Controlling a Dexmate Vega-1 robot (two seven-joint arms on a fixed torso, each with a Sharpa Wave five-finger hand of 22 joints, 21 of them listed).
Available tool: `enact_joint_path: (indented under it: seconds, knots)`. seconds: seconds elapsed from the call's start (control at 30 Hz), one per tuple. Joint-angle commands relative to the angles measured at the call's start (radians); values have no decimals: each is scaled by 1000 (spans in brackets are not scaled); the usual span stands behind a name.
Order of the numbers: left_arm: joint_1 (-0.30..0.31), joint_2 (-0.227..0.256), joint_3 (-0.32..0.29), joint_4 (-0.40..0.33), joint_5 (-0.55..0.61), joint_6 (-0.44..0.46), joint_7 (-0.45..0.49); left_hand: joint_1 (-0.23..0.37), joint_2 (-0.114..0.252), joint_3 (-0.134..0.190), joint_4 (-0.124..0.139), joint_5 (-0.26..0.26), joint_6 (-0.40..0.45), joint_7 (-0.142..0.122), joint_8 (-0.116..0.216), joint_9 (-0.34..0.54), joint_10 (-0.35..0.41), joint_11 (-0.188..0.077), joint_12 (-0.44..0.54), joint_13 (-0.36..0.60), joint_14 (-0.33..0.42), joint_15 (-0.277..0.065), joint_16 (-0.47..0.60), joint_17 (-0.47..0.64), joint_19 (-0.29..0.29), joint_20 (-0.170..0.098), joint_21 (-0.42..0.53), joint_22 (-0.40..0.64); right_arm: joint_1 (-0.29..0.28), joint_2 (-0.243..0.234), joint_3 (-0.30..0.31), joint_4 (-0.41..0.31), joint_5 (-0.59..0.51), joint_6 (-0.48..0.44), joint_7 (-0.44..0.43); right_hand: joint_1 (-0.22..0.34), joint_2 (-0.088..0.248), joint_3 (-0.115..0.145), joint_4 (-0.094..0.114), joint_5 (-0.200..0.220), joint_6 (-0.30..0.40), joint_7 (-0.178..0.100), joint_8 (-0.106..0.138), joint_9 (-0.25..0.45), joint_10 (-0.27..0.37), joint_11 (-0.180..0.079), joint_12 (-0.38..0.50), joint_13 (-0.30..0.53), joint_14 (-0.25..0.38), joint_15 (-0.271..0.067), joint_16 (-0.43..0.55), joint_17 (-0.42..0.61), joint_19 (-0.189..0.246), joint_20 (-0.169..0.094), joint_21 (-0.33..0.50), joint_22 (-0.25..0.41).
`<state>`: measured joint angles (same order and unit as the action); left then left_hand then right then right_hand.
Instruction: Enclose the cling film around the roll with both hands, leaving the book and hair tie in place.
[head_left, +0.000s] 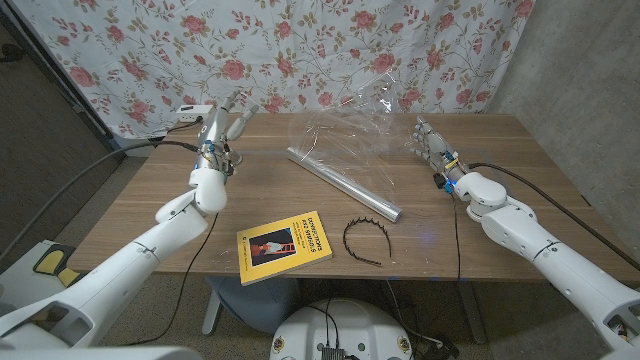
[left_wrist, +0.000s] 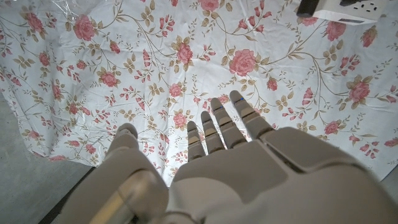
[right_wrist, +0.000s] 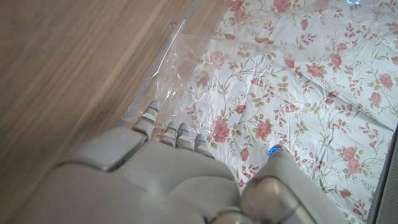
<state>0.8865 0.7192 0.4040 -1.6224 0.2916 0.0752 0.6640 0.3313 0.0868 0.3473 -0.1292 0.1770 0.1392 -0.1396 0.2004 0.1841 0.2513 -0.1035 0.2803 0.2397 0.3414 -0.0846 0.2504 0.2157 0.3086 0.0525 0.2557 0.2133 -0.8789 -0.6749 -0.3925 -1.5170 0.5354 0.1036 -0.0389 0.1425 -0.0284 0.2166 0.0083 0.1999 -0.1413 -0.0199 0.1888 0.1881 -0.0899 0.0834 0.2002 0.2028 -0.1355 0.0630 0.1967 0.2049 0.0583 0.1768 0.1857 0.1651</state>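
Roll (head_left: 343, 181) lies near the middle of the desk (head_left: 130, 215), long axis slanting from far-left to near-right. Cling film (head_left: 350, 125) stands loose and crumpled behind it, billowing up from the roll toward the flowered curtain (head_left: 300, 40), unwound and not yet closed over.

Left hand (head_left: 222, 130) is raised off the desk near the far-left edge, fingers spread, holding nothing; the left wrist view shows it facing the curtain. It is well apart from the roll's far end.

Right hand (head_left: 430, 145) is up at the film's right side, fingers apart. The right wrist view puts the fingertips (right_wrist: 177, 132) right at a sheet of film, but the hand is open and they do not pinch it. This hand is the nearer to the film; the near end of the roll lies toward the robot and inward from it.

Judgement: the next move needs both hands brought in from the two sides, across the roll's slant, to fold the film down.

Book (head_left: 285, 246), yellow cover, lies at the near edge; hair tie (head_left: 362, 238), a dark toothed band, lies just beside the roll's near end. The band is the thing most at risk of a knock.
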Motion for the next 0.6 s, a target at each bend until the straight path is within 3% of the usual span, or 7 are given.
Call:
enact_joint_path:
  seconds: [0.03, 0.13, 0.2, 0.3, 0.37, 0.5, 0.6]
  knots:
    - [-14, 58, 14, -35, 88, 84, 16, -1, -8, 9, -9, -2, -86, -36, -23, 2, 62, 6, 20, 8, 28, 37, -6, -7, 9, 28, 17, 10, 9, 9, -5, 8, 5, -10, 0, 1, 5, 1, -6, -3, -4, -4, 5, 3, -5, -2, 9, 2, 4, 1, 8, 1, 3, 1, 6, 6]
    - [-13, 72, 20, -47, 122, 114, 21, -1, -12, 11, -11, -2, -113, -42, -18, 2, 76, -2, 21, 11, 81, -6, 10, -5, 31, 23, 33, 18, 15, 13, -8, 12, 3, -9, 3, -1, 6, 0, -5, -3, -5, -4, 5, 3, -8, -1, 8, 2, 3, 2, 8, 1, 2, 3, 5, 6]
    - [-14, 82, 24, -53, 134, 124, 15, 0, -9, 17, -11, -1, -93, -33, -3, 2, 74, -22, 18, 14, 186, -51, 49, 6, 41, 18, 51, 33, 16, 15, -8, 13, 2, -8, 1, -2, 6, 0, -5, -3, -5, -5, 5, 3, -9, -3, 7, 2, 3, 1, 8, 2, 2, 4, 5, 6]
    - [-15, 98, 29, -64, 161, 150, 7, 2, -9, 20, -13, -1, -52, -26, 13, 2, 72, -20, 14, 16, 253, -60, 77, 14, 53, 21, 67, 45, 16, 17, -7, 14, 2, -5, -2, -3, 6, -1, -4, -3, -5, -5, 5, 3, -9, -2, 7, 2, 2, 2, 8, 2, 2, 4, 5, 6]
    - [-10, 111, 30, -75, 185, 178, 9, 5, -8, 22, -14, -1, -34, -20, 19, 2, 67, -23, 11, 17, 245, -58, 75, 16, 53, 21, 70, 49, 15, 18, -6, 14, 2, -3, -4, -4, 6, -1, -4, -3, -6, -5, 5, 3, -9, -2, 7, 2, 3, 2, 8, 2, 2, 6, 5, 6]
    - [-2, 126, 28, -86, 200, 204, 5, 7, -13, 26, -15, -1, 24, -7, 33, 4, 71, -16, 8, 21, 144, -42, 33, 23, 16, 18, 72, 65, 14, 19, -7, 14, 3, -2, -5, -5, 7, -1, -4, -4, -6, -5, 5, 3, -9, -2, 7, 2, 3, 2, 9, 2, 2, 6, 5, 6]
    - [0, 137, 33, -89, 225, 221, 11, 9, -13, 29, -16, -1, 45, -8, 37, 4, 85, -26, 13, 23, 131, -42, 26, 24, 8, 21, 74, 70, 13, 20, -8, 12, 3, -5, -7, -6, 8, -1, -4, -4, -6, -5, 5, 3, -9, -3, 7, 2, 4, 1, 9, 2, 2, 6, 5, 6]
